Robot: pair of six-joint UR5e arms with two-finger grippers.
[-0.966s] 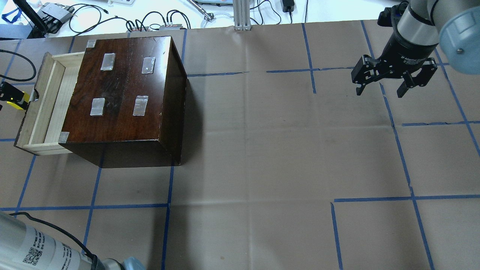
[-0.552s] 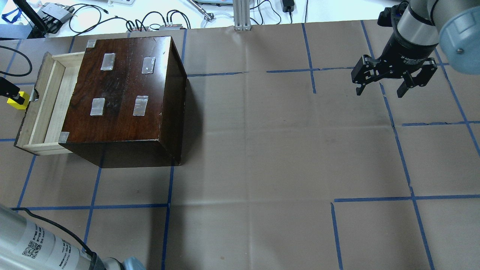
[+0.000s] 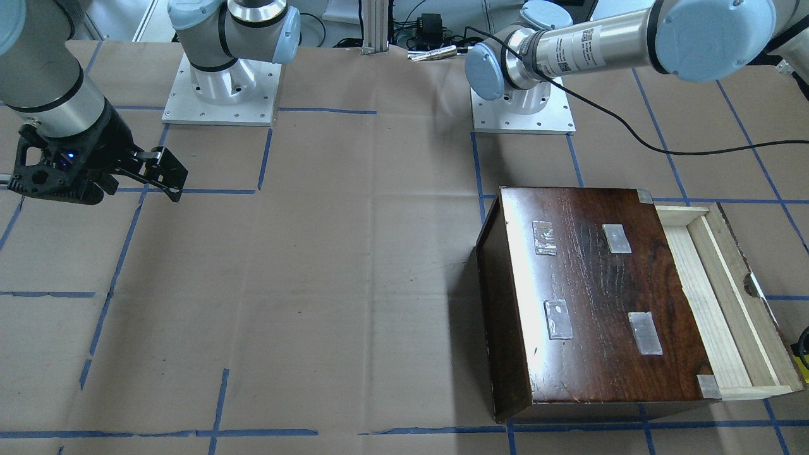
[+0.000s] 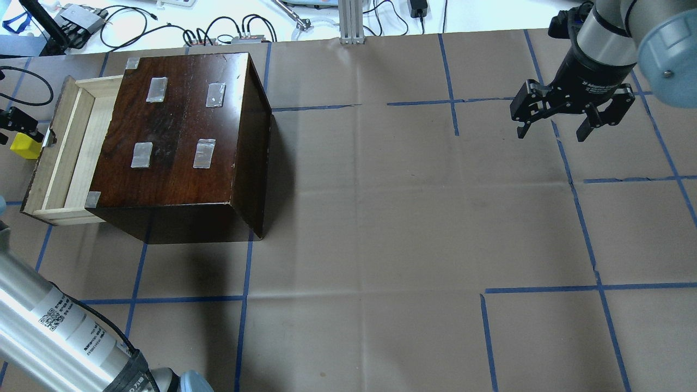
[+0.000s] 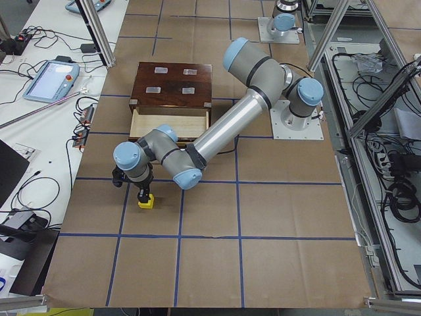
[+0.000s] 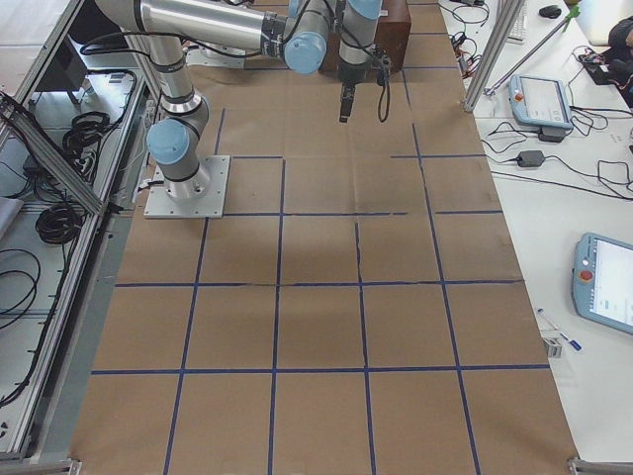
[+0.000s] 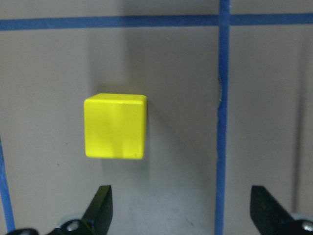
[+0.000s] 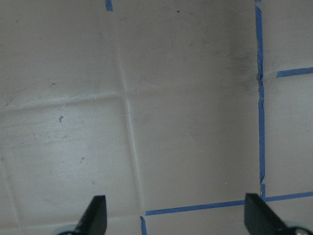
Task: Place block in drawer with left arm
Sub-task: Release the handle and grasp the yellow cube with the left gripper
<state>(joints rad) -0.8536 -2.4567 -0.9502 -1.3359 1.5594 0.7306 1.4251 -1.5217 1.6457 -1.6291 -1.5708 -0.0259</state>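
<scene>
The yellow block (image 7: 115, 126) sits on the brown paper, just outside the front of the pulled-out pale wood drawer (image 4: 61, 158). It also shows in the overhead view (image 4: 24, 146) and the exterior left view (image 5: 146, 201). My left gripper (image 7: 182, 213) is open and empty, hovering just above the block with its fingertips (image 7: 101, 203) short of it. The left gripper shows at the overhead view's left edge (image 4: 17, 121). My right gripper (image 4: 551, 133) is open and empty above the table's far right, over bare paper in its wrist view (image 8: 177, 218).
The dark brown box (image 4: 179, 130) with silvery tape patches stands behind the drawer. The drawer (image 3: 727, 297) holds nothing that I can see. My left forearm (image 4: 60, 332) crosses the near left corner. Cables and gear (image 4: 228, 32) lie beyond the table's far edge.
My left gripper has come down closer to the block. The block has stayed put. The left forearm has swung further into view. The right arm has not moved.
</scene>
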